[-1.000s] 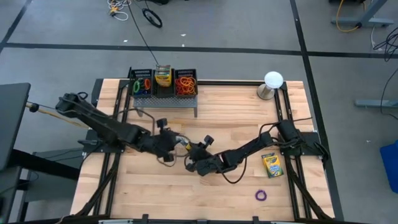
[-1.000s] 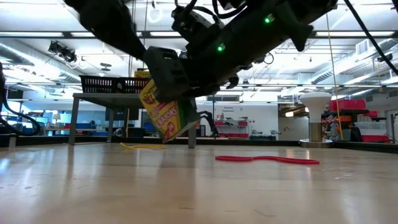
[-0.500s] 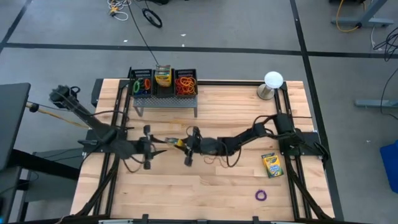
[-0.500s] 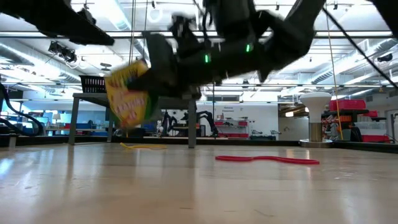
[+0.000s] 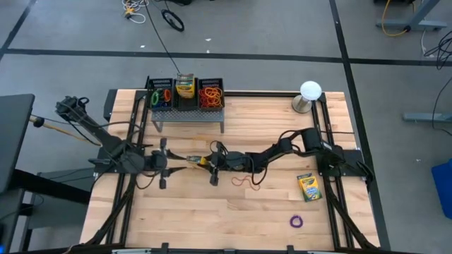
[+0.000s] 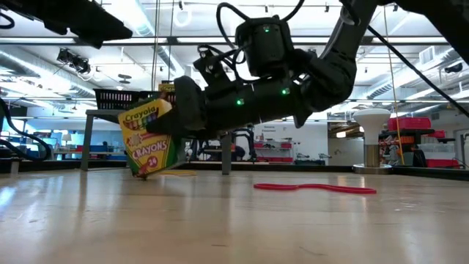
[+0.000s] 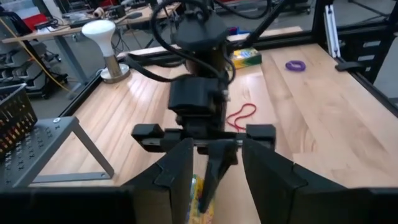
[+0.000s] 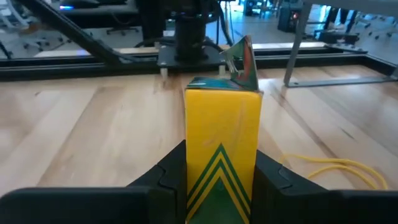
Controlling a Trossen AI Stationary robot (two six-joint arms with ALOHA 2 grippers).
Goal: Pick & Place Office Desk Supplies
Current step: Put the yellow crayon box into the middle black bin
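Note:
A yellow-and-green crayon box point(image 6: 149, 143) is held by my right gripper point(image 5: 210, 162) at the table's middle. The box's top flap point(image 8: 244, 55) stands open. My left gripper point(image 5: 173, 161) is open and faces it from the left; in the left wrist view its fingers point(image 7: 180, 177) stand on either side of the box's edge point(image 7: 198, 198), and I see no touch. A second crayon box point(image 5: 308, 187) lies flat near the right edge. A red rubber band point(image 5: 244, 180) and a purple one point(image 5: 296, 221) lie on the wood. My right gripper pinches the crayon box between its two fingers point(image 8: 171, 171), one on each broad face, with the chevron-marked narrow side point(image 8: 221, 155) toward the wrist camera. It comes in level from the table's right. The box stands tilted, its lower corner point(image 6: 143, 174) at the table top; whether it touches, I cannot tell.
A black tray point(image 5: 185, 95) on a grey stand at the far edge holds rubber bands and another crayon box. A white ball on a metal base point(image 5: 309, 92) stands at the far right corner. A yellow band point(image 8: 329, 168) lies near the stand.
My left gripper has drawn back toward the table's left edge. My right gripper has moved left and toward the far edge, turning level, and carries the crayon box. The box has shifted left and come down, and now stands more upright than a second ago.

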